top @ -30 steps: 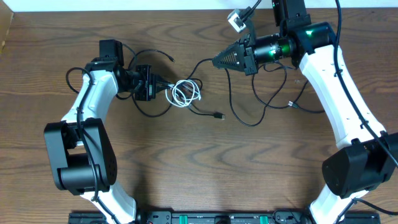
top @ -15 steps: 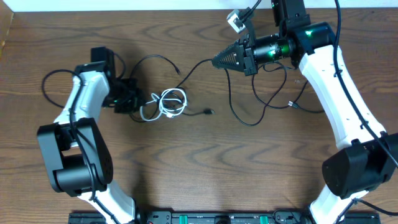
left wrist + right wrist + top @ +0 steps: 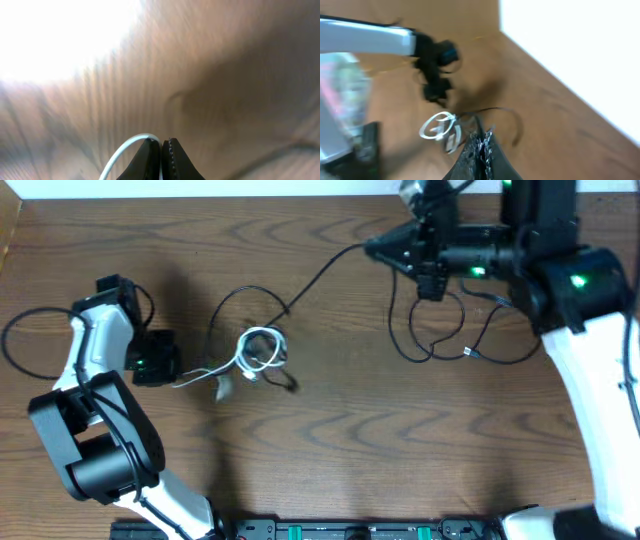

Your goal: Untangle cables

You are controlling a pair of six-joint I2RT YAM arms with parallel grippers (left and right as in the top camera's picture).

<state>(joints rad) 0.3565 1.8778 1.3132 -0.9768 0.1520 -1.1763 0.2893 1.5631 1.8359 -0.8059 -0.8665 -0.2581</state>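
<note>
Cables (image 3: 268,358) stretched apart: left gripper (image 3: 161,150), clamped on white cable (image 3: 125,145), has dragged it toward 9 o'clock. Right gripper (image 3: 372,248), pinching black cable (image 3: 318,277), has shifted toward 1 o'clock. Tangle likely loosening.

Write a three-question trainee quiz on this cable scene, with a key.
1. True or false: the left claw is shut on the white cable.
2. Pick one. The right claw is: A) wide open; B) shut on a black cable; C) resting flat on the table.
3. Fill in: the coiled loops lying between the arms belong to the ____ cable.

Key: 1 true; 2 B; 3 white.
</note>
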